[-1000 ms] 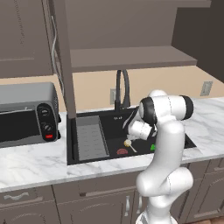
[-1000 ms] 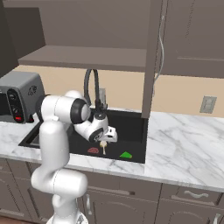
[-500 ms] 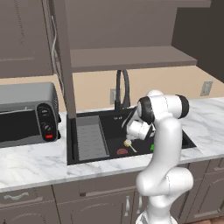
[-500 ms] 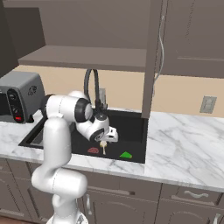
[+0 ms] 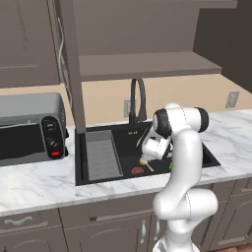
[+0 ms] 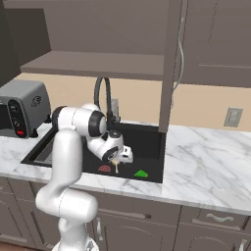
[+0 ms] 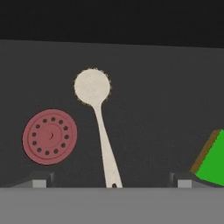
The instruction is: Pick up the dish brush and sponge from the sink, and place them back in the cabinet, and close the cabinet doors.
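The dish brush [image 7: 99,122] lies on the floor of the black sink [image 5: 147,129], cream round head away from the hand, pale handle running back between my fingertips [image 7: 41,180]. My gripper [image 7: 112,181] hangs open just above the handle's end with nothing held. The green and yellow sponge [image 7: 213,159] lies to one side of the brush. From the base views, the gripper [image 5: 146,156] [image 6: 119,159] is down inside the basin over the brush [image 6: 116,166], and the sponge [image 6: 141,173] sits near the front wall. The cabinet [image 5: 142,64] is above, and its doors [image 5: 71,74] [image 6: 169,63] stand open.
The red drain disc [image 7: 49,136] lies on the other side of the brush. A grey ribbed tray [image 5: 102,155] fills the sink's left part, and the black faucet [image 5: 138,98] arches over the back rim. A toaster oven [image 5: 29,128] stands on the counter to the left.
The hand has sunk slightly lower into the sink toward the brush. The jaws have stayed open, and the brush and sponge have not moved.
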You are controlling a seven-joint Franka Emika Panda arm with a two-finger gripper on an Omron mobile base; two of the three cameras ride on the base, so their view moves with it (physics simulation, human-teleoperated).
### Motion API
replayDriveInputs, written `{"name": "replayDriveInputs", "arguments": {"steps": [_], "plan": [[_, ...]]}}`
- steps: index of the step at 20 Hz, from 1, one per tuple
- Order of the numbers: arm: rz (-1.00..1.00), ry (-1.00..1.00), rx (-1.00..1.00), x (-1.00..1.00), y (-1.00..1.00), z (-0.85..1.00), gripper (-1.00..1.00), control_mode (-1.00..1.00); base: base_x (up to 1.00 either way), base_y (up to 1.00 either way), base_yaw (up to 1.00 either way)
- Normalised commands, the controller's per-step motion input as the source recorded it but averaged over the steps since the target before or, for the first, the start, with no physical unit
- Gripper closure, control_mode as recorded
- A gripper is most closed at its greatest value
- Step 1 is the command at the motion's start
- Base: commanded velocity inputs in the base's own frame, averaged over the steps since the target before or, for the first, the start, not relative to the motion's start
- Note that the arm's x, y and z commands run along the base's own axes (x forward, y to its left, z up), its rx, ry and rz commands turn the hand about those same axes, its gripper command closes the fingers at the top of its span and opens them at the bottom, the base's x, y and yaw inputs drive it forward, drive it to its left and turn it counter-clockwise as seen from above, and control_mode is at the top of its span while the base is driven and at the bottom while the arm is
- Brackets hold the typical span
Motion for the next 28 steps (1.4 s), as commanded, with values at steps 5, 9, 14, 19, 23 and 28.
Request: {"name": "replayDriveInputs", "arguments": {"steps": [5, 9, 14, 19, 23, 28], "plan": [[0.00, 0.01, 0.00, 0.00, 0.00, -0.22, -1.00, -1.00, 0.00, 0.00, 0.00], [0.00, 0.00, 0.00, 0.00, 0.03, -0.09, -1.00, -1.00, 0.00, 0.00, 0.00], [0.00, 0.00, 0.00, 0.00, 0.15, -0.13, -1.00, -1.00, 0.00, 0.00, 0.00], [0.00, 0.00, 0.00, 0.00, 0.16, -0.11, -1.00, -1.00, 0.00, 0.00, 0.00], [0.00, 0.00, 0.00, 0.00, 0.00, -0.11, -1.00, -1.00, 0.00, 0.00, 0.00], [0.00, 0.00, 0.00, 0.04, 0.00, -0.19, -1.00, -1.00, 0.00, 0.00, 0.00]]}}
